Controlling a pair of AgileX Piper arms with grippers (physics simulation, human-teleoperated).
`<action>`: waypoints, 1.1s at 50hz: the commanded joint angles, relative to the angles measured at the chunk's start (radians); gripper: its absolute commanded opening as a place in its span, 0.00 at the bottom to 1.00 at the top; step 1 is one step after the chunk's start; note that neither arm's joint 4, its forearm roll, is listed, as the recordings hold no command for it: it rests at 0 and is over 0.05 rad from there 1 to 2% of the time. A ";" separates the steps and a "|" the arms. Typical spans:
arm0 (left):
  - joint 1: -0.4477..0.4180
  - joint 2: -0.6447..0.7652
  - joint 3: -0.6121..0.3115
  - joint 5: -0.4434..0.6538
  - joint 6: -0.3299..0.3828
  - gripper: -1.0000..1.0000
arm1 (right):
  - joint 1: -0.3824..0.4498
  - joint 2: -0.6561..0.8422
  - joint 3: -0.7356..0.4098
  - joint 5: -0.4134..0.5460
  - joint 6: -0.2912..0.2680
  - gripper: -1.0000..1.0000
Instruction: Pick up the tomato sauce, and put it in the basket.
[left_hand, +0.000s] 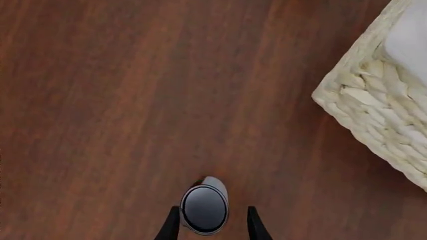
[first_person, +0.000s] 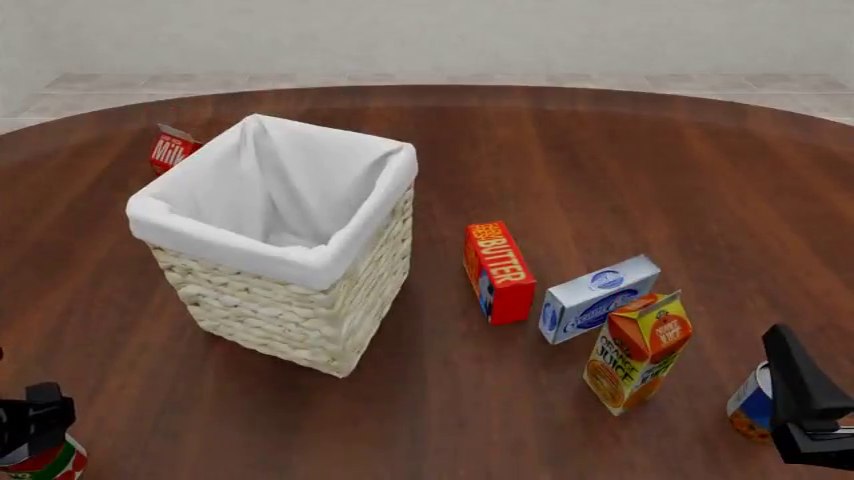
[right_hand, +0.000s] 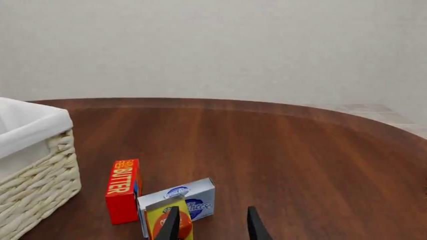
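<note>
Left claw sits spread around the tomato sauce at the front view's bottom left, probably not squeezing yet. Close squarely, lift straight, then clear the basket rim.

Left gripper pointed straight down at table, fingers parted, one on either side of a can top, contact not discernible. Right gripper aimed level and forward, fingers parted, nothing between them. Right arm low at near right edge.
</note>
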 joint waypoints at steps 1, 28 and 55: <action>0.026 0.043 0.014 -0.047 0.009 1.00 | 0.000 0.001 0.000 0.001 0.004 1.00; 0.051 0.126 0.051 -0.149 0.026 1.00 | 0.000 0.001 0.000 0.001 0.004 1.00; 0.055 0.276 0.105 -0.310 0.038 1.00 | 0.000 0.001 0.000 0.001 0.004 1.00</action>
